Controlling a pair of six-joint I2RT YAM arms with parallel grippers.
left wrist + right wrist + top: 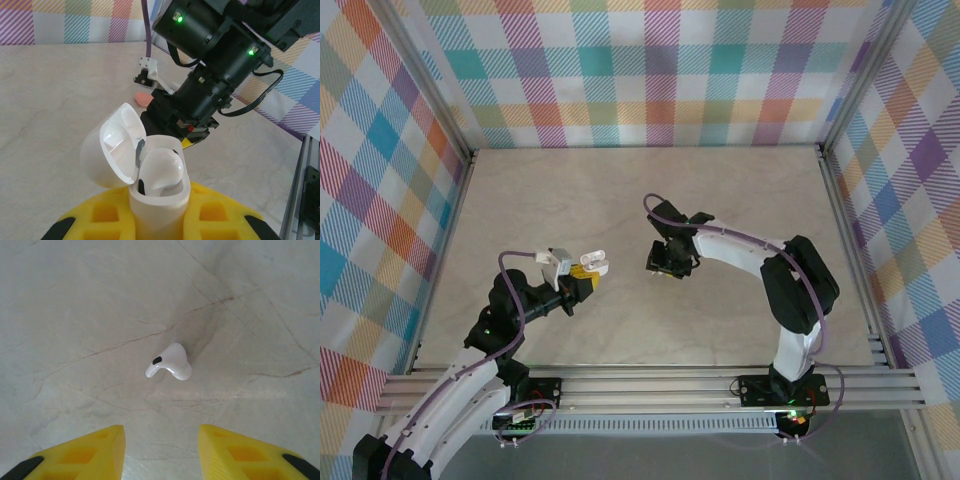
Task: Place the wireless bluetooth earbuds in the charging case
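Earbud [162, 167] — half-hidden in charging case [160, 215]

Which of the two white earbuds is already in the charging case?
The seated earbud, inside the open white case that the left gripper holds. The other white earbud lies loose on the table before the open right gripper.

Black-and-white arms [800, 285], yellow fingers [80, 455], purple cables [146, 25]

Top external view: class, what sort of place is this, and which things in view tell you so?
Probably a robot test cell in a lab: a left arm and right arm bolted to aluminium rails, a marble-patterned tabletop, and plaid cloth walls on three sides.
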